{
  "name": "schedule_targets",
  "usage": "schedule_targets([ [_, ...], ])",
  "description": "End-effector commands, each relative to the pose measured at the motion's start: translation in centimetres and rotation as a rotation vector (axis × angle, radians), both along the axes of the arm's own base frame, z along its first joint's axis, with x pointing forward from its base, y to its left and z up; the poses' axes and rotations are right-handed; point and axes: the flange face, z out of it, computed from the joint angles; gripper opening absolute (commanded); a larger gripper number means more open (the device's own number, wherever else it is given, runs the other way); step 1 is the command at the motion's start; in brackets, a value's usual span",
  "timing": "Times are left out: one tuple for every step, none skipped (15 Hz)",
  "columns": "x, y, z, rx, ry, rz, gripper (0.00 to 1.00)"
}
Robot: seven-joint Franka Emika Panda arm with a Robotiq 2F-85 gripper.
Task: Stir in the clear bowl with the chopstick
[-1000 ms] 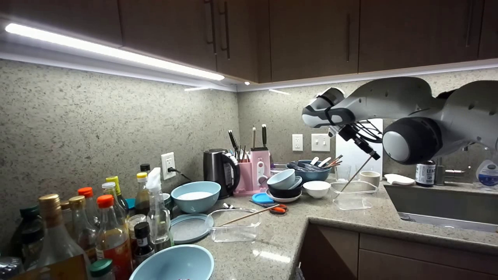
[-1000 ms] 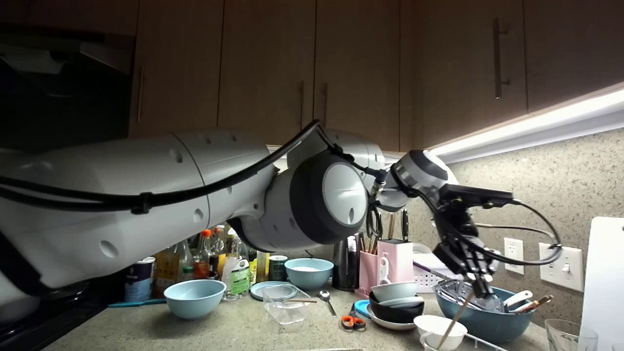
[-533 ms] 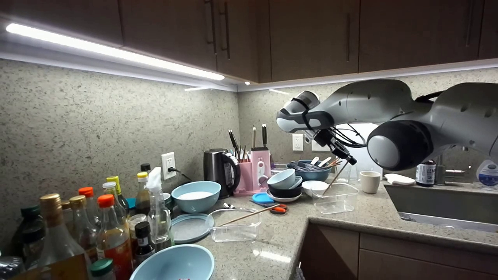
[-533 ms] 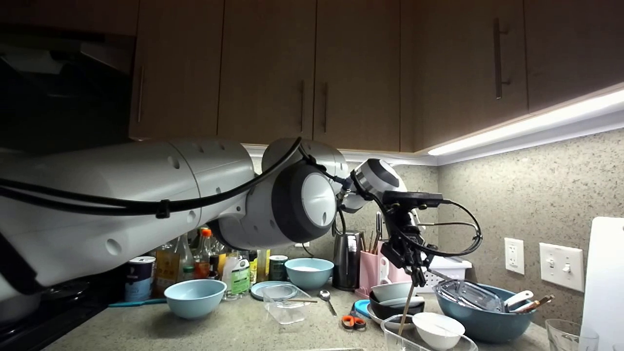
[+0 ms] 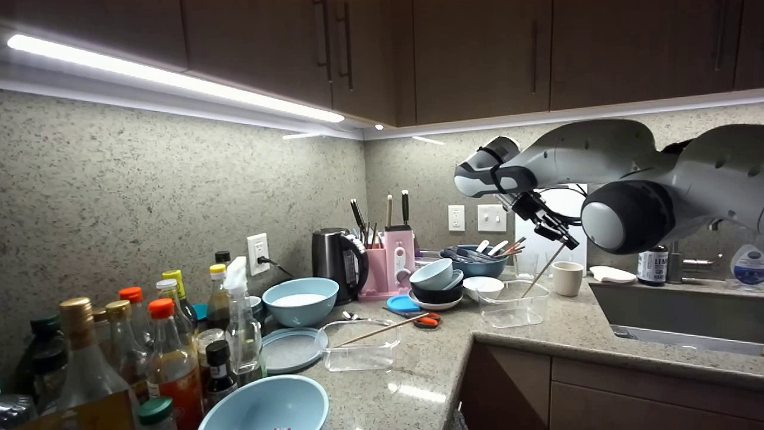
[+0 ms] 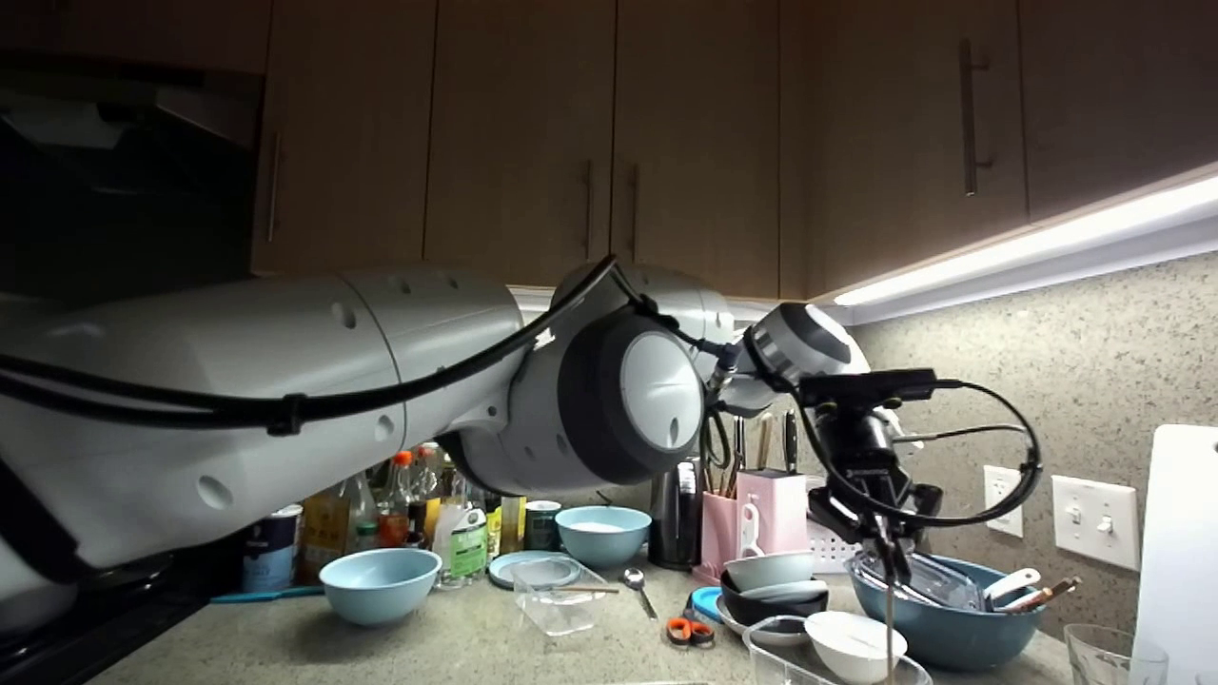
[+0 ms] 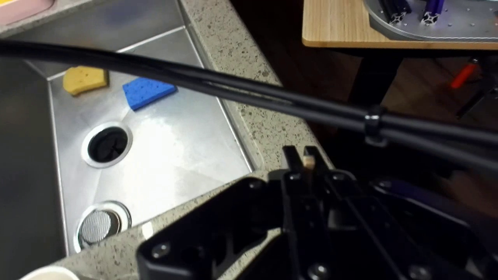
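Note:
My gripper (image 5: 571, 242) is shut on a thin wooden chopstick (image 5: 544, 271), which slants down and left in this exterior view. The gripper also shows in an exterior view (image 6: 893, 569), with the chopstick (image 6: 890, 618) hanging nearly upright. In the wrist view the fingertips (image 7: 301, 151) pinch the chopstick's pale end (image 7: 309, 161). The clear rectangular bowl (image 5: 510, 316) stands on the counter below, and the chopstick's lower end is within its outline. The bowl (image 6: 773, 668) is cut off by the frame's bottom edge in an exterior view, so the tip is hidden there.
A white bowl (image 5: 484, 286) touches or nearly touches the clear bowl; a cream mug (image 5: 567, 279) stands beside it. Stacked bowls (image 5: 437, 292), scissors (image 5: 427, 321) and a second clear container (image 5: 358, 361) with another chopstick lie leftward. The sink (image 5: 686, 316) is to the right.
My gripper with the chopstick moved left, then back right in an exterior view. The clear bowl shifted left toward the white bowl during the first motion and has stayed there since.

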Motion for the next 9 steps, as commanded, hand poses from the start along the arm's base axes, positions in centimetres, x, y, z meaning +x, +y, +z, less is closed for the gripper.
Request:
schedule_targets([
  [-3.9, -4.4, 1.0, 0.032, -0.007, -0.183, 0.02],
  [-4.9, -5.4, 0.9, 0.045, -0.005, -0.216, 0.02],
  [-5.6, -6.1, 1.0, 0.045, 0.002, -0.247, 0.02],
  [-6.2, -6.6, 1.1, 0.047, 0.010, -0.269, 0.02],
  [-6.5, -6.7, 1.3, 0.051, 0.017, -0.276, 0.02],
  [-6.7, -6.6, 1.6, 0.061, 0.029, -0.277, 0.02],
  [-6.6, -6.2, 2.1, 0.069, 0.027, -0.271, 0.02],
  [-6.3, -5.7, 2.5, 0.076, 0.025, -0.262, 0.02],
  [-6.0, -5.0, 2.9, 0.084, 0.020, -0.250, 0.02],
])
